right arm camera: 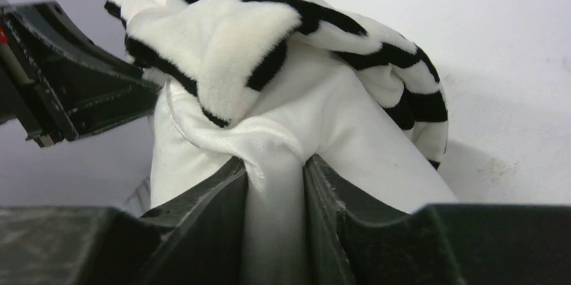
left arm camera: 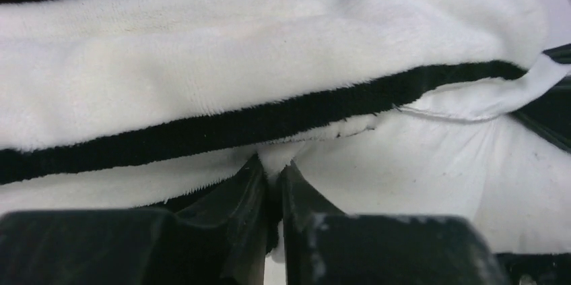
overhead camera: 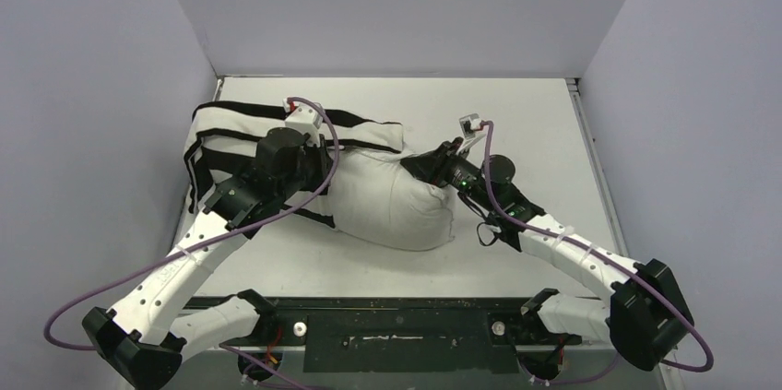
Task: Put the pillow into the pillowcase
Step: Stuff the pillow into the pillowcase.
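The off-white pillow lies mid-table, its left end inside the black-and-white striped pillowcase. My left gripper is at the case's mouth. In the left wrist view it is shut on a fuzzy white fold of the pillowcase edge, with the smooth pillow just right of it. My right gripper is at the pillow's upper right corner. Seen from the right wrist, it is shut on a bunched fold of the pillow, and the pillowcase drapes over the top of the pillow.
The white table is bounded by grey walls at the back and on both sides. The left arm's gripper body shows close by at the left of the right wrist view. Both arm bases stand at the near edge.
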{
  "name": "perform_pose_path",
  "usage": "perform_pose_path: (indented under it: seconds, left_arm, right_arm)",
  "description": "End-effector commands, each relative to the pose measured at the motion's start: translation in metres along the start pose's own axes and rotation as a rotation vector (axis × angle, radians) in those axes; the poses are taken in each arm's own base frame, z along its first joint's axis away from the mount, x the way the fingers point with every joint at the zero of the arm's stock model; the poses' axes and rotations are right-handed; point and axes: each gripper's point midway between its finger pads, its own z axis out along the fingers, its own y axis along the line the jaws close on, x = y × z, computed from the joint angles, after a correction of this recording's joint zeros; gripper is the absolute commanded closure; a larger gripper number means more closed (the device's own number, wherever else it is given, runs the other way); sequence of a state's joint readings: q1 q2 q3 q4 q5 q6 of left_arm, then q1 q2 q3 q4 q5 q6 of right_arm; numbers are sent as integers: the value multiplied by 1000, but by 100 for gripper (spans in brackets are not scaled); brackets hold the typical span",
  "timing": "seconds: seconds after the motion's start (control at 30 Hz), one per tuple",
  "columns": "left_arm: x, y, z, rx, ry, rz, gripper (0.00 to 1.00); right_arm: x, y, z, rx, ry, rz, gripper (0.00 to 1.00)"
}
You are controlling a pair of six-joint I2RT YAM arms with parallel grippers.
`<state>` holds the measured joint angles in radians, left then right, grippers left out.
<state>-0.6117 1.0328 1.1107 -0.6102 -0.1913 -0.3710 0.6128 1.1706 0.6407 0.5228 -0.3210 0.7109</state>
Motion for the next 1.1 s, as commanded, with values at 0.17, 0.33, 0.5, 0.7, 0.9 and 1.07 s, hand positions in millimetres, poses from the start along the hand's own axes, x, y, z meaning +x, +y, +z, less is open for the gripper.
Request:
perform_pose_path:
  seconds: [0.17,0.33,0.5,0.7,0.9,1.07]
  left_arm:
    - [-53,-35,-13,198,-253,-1,100]
    - [-45,-30,-10,183,-242,-9,99]
    - [-40,-29,-9,180,-232,-10,99]
    - [-40,-25,-15,170,-242,-15,97]
    - [-35,-25,-15,176,-233,-13,96]
    - [-30,-29,-12,193,-205,-16,95]
  right_arm:
    - [-32,53,-11,-189,84,-580,24]
    - [-34,67,3,-205,125,-791,14]
    - [-32,98,11,-285,146,-865,10]
    - [0,98,33,-342,245,-979,7]
    - [10,60,65,-222,351,-1105,6]
    - [27,33,80,-183,407,-1168,10]
